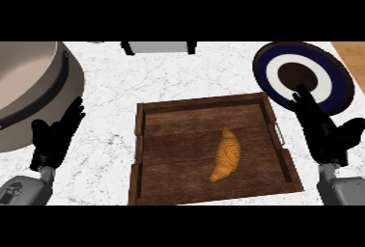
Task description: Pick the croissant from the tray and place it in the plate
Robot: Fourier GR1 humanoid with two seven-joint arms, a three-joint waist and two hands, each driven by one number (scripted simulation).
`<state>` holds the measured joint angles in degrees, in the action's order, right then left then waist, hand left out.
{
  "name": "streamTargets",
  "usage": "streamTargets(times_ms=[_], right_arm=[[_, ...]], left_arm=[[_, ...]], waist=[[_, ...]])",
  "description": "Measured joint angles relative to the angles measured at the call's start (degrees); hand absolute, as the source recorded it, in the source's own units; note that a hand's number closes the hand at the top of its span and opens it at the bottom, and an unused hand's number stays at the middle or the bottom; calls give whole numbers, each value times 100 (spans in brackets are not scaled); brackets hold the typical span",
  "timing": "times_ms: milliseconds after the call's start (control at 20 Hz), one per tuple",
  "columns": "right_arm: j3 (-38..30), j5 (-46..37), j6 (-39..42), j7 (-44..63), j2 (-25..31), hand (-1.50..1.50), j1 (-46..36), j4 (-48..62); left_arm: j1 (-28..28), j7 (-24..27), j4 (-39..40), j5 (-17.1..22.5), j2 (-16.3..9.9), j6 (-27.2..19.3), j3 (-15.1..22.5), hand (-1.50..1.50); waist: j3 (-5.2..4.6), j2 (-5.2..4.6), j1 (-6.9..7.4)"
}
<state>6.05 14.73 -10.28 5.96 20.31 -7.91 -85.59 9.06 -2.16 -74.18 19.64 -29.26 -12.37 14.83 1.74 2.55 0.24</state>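
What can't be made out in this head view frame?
- Plate: its lower left rim is hidden by the right hand.
- Large grey round basin: cut off by the left edge.
- Grey object at the top: cut off by the picture's upper edge, so it cannot be identified.
- Croissant: underside hidden against the tray.

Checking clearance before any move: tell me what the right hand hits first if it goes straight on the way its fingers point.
Probably the plate: the right hand points up the view, fingers already overlapping its rim, though height above it is unclear.
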Motion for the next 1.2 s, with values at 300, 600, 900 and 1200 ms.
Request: streamTargets(times_ms=[300, 600, 900, 1200], right_arm=[[-205, -665, -478, 532, 632, 150, -854, -815], [-225, -2511, -1598, 1109, 1414, -150, -711, -1047], [218, -3622, -2232, 1753, 1136, -150, 46, -2475], [622, -4189, -1259, 3042, 1662, -150, 422, -3468]], left_arm=[[-240, -227, 2, 118, 326, -127, 46, 0], [-419, -163, -276, 251, 684, -220, 78, 0], [-568, -222, -492, 186, 851, -284, 96, 0], [-673, -266, -593, 145, 897, -270, 73, 0]], waist=[[-151, -151, -27], [-175, -151, -139], [-146, -174, -121], [-154, -183, -131]])
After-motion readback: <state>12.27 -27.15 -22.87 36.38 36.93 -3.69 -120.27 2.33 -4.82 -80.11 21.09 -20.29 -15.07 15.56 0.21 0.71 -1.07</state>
